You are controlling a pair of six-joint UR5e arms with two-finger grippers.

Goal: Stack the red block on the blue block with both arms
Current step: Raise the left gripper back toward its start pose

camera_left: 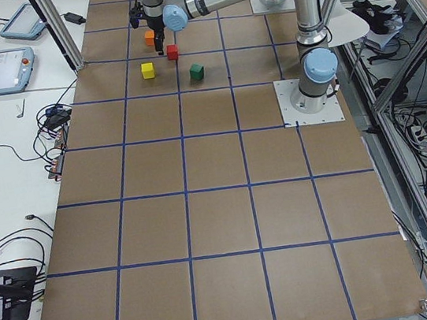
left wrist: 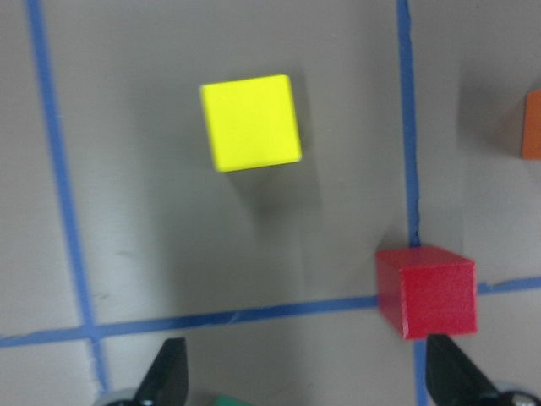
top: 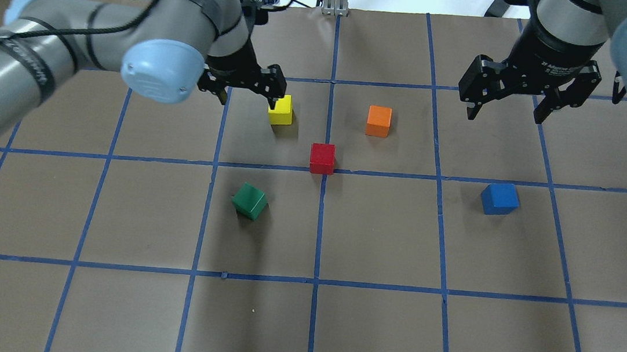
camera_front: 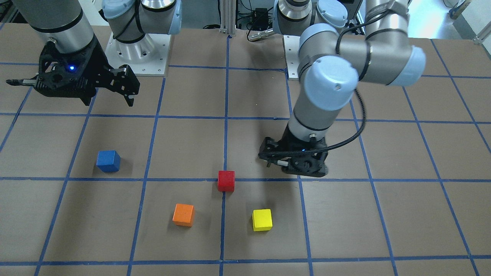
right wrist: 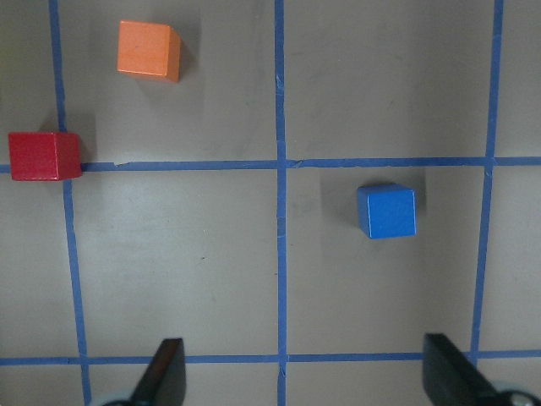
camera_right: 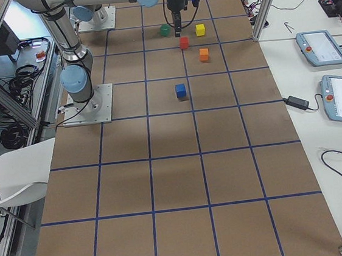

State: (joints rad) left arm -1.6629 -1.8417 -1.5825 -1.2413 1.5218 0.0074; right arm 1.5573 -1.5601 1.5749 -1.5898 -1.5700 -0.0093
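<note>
The red block [top: 322,158] sits on a blue tape crossing near the table's middle. It also shows in the front view [camera_front: 226,181] and the left wrist view [left wrist: 427,292]. The blue block [top: 500,198] sits alone to its right and shows in the right wrist view [right wrist: 386,211]. My left gripper [top: 247,99] is open and empty above the table, beside the yellow block and left of the red block. My right gripper [top: 503,115] is open and empty, hovering beyond the blue block.
A yellow block [top: 281,110] sits close to the left gripper's finger. An orange block [top: 378,121] lies beyond the red block. A green block [top: 249,201] lies near-left of it. Brown paper with a blue tape grid [top: 314,281] covers the table.
</note>
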